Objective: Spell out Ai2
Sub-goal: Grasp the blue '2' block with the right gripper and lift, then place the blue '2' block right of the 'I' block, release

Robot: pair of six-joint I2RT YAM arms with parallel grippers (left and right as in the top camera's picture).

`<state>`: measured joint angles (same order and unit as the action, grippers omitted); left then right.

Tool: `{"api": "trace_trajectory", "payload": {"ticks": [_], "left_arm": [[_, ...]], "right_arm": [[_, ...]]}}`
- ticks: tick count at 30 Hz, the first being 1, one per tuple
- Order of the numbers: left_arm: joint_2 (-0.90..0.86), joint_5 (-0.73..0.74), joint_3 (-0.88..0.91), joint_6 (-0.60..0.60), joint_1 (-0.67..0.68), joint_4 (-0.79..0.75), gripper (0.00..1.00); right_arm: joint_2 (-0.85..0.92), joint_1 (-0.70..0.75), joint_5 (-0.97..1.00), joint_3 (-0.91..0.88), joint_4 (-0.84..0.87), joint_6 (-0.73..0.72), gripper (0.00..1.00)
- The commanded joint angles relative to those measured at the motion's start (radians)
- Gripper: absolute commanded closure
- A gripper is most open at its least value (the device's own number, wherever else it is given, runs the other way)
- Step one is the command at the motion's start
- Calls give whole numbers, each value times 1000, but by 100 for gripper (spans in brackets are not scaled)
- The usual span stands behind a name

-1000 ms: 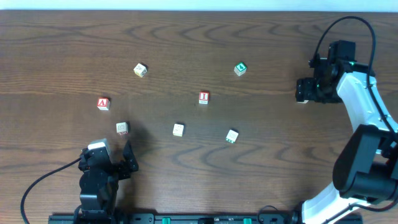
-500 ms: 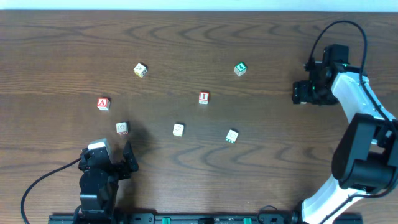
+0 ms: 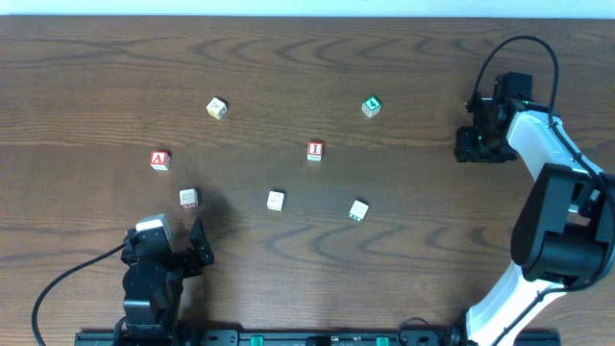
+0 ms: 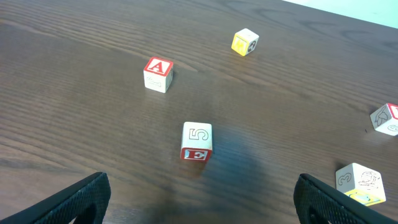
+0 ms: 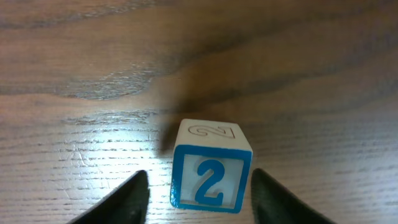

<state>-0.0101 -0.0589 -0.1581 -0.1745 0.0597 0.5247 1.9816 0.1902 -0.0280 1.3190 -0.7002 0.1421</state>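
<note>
The red A block (image 3: 159,160) lies at the left and also shows in the left wrist view (image 4: 158,74). The red I block (image 3: 314,150) lies mid-table. The blue 2 block (image 5: 211,165) stands on the table between the fingers of my right gripper (image 5: 199,193), with a gap on each side; the gripper is open. In the overhead view my right gripper (image 3: 476,144) hides this block at the far right. My left gripper (image 3: 176,235) is open and empty at the front left, its fingers (image 4: 199,199) spread wide just short of the 5/E block (image 4: 196,142).
Other loose blocks: a yellow one (image 3: 216,108), a green one (image 3: 371,106), the 5/E block (image 3: 188,198), and two pale ones (image 3: 276,200) (image 3: 357,210). The right arm's black cable loops above its wrist.
The right wrist has shifted slightly, and the gripper now covers the white block that showed at its left edge. The left arm and the other blocks have not moved.
</note>
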Motion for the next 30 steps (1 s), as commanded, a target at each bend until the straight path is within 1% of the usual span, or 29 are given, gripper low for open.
{"api": "trace_trajectory", "payload": {"ticks": [1,6,8,13,16,18,22,25,27,30], "left_arm": [[6,0,16,18,-5,-2,5],[6,0,16,18,-5,-2,5],[6,0,16,18,-5,-2,4],[6,0,16,18,-5,-2,5],[6,0,16,18,-5,-2,5],[6,0,16,18,-5,-2,4],[6,0,16,18,-5,-2,5],[6,0,16,18,-5,-2,5],[6,0,16,18,-5,-2,5],[6,0,16,18,-5,-2,5]], "right_arm": [[0,-8,-6,-5,6,1,58],[0,-8,-6,-5,5,0,63],[0,-8,-7,-5,5,-7,68],[0,-11,-23,-4,5,-39,71],[-1,-29,-97,5,1,-41,71],[-1,-52,-124,27,-9,-70,71],[-1,-130,-122,111,-58,-152,74],[-1,-225,-115,201,-115,-222,75],[-1,-301,-76,245,-134,-285,77],[-1,-414,10,280,-150,-351,76]]}}
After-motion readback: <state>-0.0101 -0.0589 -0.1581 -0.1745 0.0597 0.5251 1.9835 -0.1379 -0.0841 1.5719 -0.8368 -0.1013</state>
